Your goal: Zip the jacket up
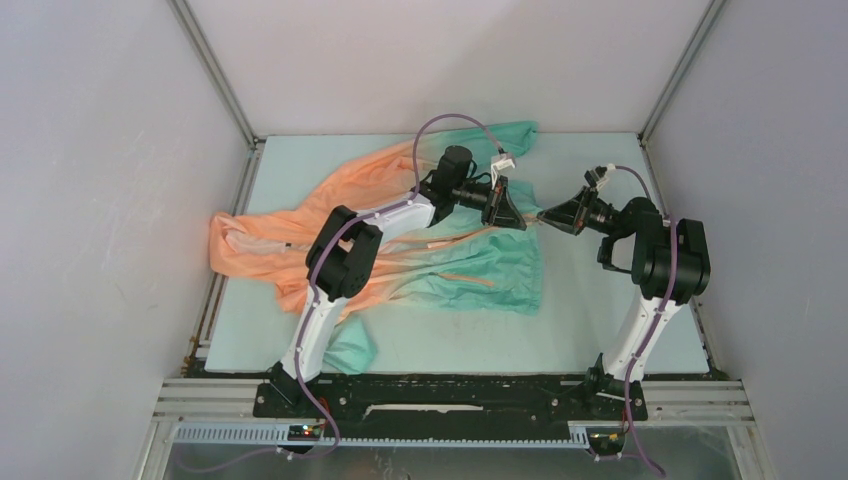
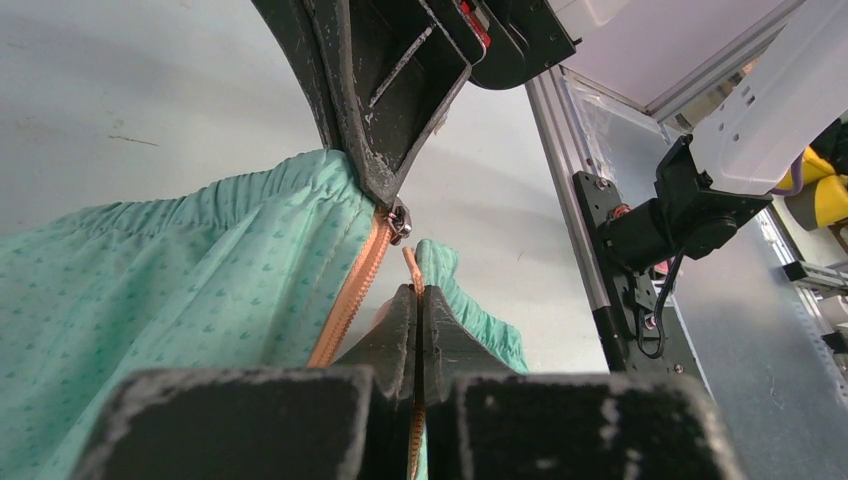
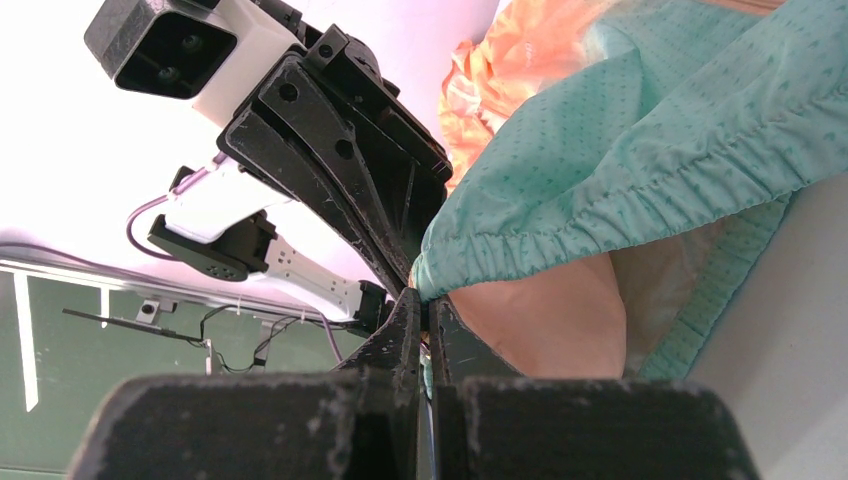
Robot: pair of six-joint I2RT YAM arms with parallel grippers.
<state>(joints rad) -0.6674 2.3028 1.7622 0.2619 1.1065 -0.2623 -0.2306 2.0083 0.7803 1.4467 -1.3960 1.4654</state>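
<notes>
**Both hands closed on the hem end of the zipper, toward the right side of the table**

The jacket [image 1: 265, 235] lies spread over the table [image 1: 600, 310]. Its orange part is bunched against the left edge, and its teal part reaches to the middle and toward the far edge. The left arm [image 1: 330, 280] stretches across the cloth. The left hand [image 1: 515, 212] is fully closed, and a strip of the orange zipper [image 2: 350, 300] is pinched between its fingers [image 2: 395, 335]. I judge that this grip is there to hold the bottom of the zipper tight, so that the slider has something to pull against.

The right hand [image 1: 552, 215] faces it, almost tip to tip. It is closed as well, on the gathered teal hem just at the small metal slider [image 2: 400, 222]. Whether the pull tab itself is between its fingers, I cannot tell. The cloth between the two hands appears to be raised a little from the table, which would keep the two rows of teeth free and in line. Because the slider sits at the hem, I judge that the zipping has hardly begun. The next pull would have to go along the orange tape toward the collar.

The right arm [image 1: 650, 290] stands near the right edge, clear of the cloth.

The table surface is pale green, smooth and matt, with a few faint marks. Plain light grey walls [image 1: 100, 200] close three sides, with aluminium rails [image 1: 215, 70] in the corners. A black base bar [image 1: 450, 392] runs along the near edge and carries both arms.
</notes>
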